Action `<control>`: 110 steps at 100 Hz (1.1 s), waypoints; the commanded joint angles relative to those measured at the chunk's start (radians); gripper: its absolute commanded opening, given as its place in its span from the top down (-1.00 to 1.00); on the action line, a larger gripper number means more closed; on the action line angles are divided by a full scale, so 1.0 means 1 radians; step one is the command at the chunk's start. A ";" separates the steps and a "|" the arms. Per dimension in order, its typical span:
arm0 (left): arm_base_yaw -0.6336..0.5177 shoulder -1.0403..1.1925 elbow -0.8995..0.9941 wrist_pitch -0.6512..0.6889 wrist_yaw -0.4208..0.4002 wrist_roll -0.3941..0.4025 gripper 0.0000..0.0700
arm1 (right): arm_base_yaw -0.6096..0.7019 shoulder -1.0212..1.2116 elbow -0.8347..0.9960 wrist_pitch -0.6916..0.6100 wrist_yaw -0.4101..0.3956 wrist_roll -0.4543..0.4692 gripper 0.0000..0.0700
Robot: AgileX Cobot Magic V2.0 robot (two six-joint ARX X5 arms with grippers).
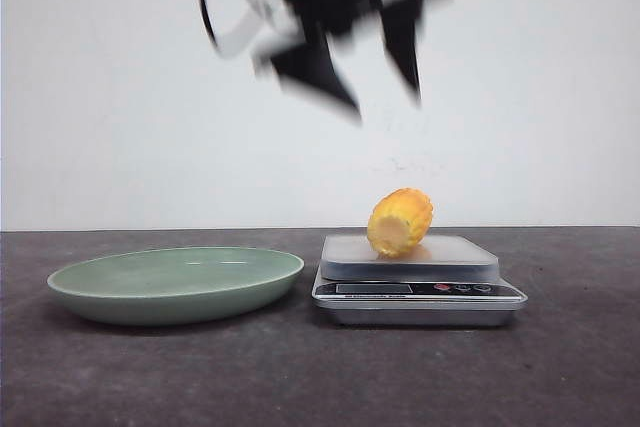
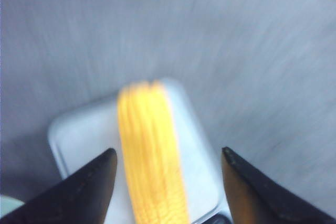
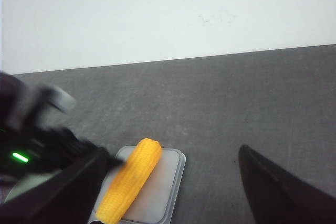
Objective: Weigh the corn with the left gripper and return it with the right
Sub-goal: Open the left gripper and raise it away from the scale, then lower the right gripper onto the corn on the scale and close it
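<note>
The yellow corn (image 1: 400,222) lies on its side on the platform of a silver kitchen scale (image 1: 450,259), to the right of the green plate (image 1: 175,284). High above the scale hovers my left gripper (image 1: 383,105), blurred, open and holding nothing. In the left wrist view the corn (image 2: 152,156) shows well below the open left gripper (image 2: 168,151), untouched. My right gripper (image 3: 172,149) is open and empty, well above the table, with the corn (image 3: 131,179) and scale (image 3: 165,182) below it. The right gripper is out of the front view.
The dark grey table (image 1: 560,367) runs back to a white wall (image 1: 120,97). The scale's display and buttons (image 1: 460,288) face the front. The blurred left arm (image 3: 31,135) fills one side of the right wrist view.
</note>
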 commanded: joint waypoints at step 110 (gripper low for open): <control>0.000 -1.105 -0.055 -0.775 -0.368 -0.061 -0.08 | 0.409 0.669 0.021 0.401 0.101 0.111 -0.58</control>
